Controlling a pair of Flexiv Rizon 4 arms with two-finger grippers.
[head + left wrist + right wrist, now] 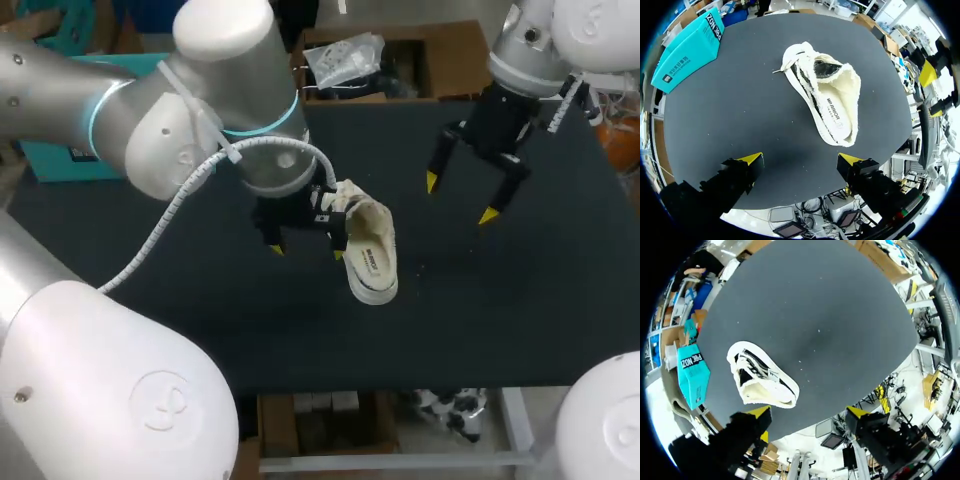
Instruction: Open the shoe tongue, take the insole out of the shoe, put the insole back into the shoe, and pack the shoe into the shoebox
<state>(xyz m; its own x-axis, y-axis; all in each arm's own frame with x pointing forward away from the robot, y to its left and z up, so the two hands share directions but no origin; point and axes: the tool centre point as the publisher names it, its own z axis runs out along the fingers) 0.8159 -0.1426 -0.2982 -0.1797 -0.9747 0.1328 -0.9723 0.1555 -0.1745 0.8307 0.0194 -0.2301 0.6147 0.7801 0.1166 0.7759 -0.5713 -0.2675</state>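
A white shoe with black stripes lies on the black table, near its middle. In the left wrist view the shoe lies ahead of my left gripper, its mouth wide and the pale insole showing inside. My left gripper hovers open just left of the shoe, holding nothing. My right gripper hangs open above the table to the shoe's right, also without anything in it. From the right wrist, the shoe lies ahead of the right gripper. The teal shoebox stands open at the table's far left.
The teal shoebox is partly hidden behind my left arm in the head view, and it shows beside the shoe as a teal box in the right wrist view. Bare black tabletop stretches right of and in front of the shoe.
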